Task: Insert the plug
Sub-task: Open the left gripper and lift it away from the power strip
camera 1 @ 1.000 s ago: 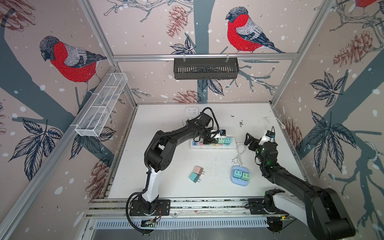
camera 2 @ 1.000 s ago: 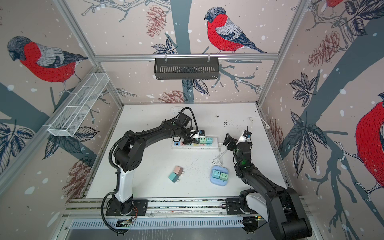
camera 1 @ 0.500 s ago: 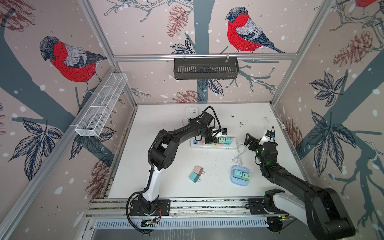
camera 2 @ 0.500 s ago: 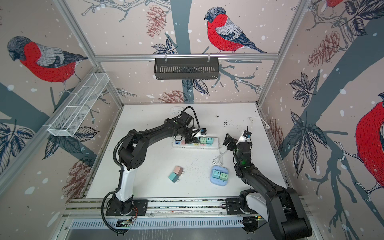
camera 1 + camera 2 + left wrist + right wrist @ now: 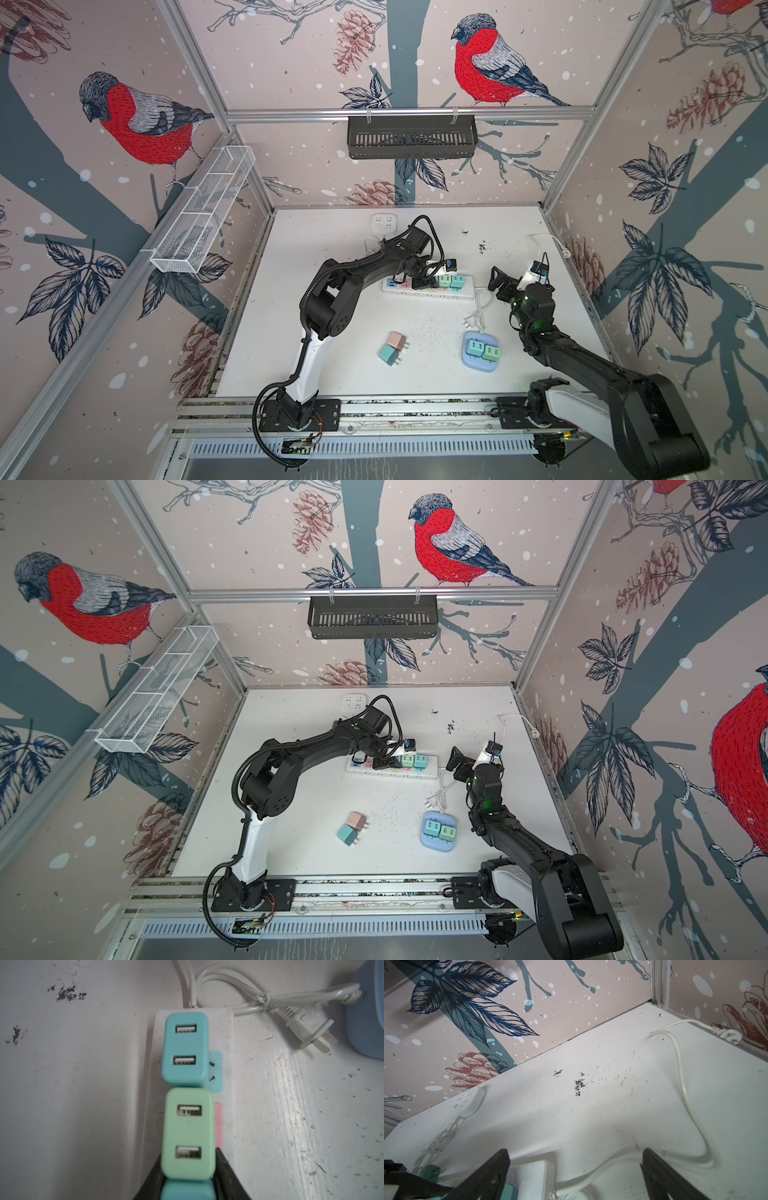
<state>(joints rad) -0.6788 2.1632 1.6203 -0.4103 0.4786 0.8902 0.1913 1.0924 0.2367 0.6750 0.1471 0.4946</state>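
**Plug stands in the strip, fingers close at its sides**

The left fingers (image 5: 224, 1172) stand narrow on both sides of a teal plug (image 5: 188, 1190) on the white strip (image 5: 226, 1032). Their tips reach alongside the green plug (image 5: 188, 1132) that touches it. Whether they press on the teal plug or stand just off it cannot be told from the wrist view. Another teal one, the far plug (image 5: 185, 1049), sits beyond the green, so 3 stand in 1 row with their USB ports facing up. Their faces look about level.

In both top views the strip lies toward the middle of the surface (image 5: 332, 257), with the left arm bent over it. The right fingers (image 5: 488, 1174) hang wide and empty over the strip's cable end, apart from the work. 2 loose plugs (image 5: 397, 340) lie nearer the front. A blue tray (image 5: 467, 361) beside them holds 2 more.

With the plug standing level with its neighbours, the insertion looks made or all but made, and the step in hand appears to be the release. The next move calls for the fingers to spread enough to clear both sides. They then need to lift straight off, so that neither the teal plug nor the green one is dragged or tipped. If the plug is not fully home, a short press downward would be needed first.
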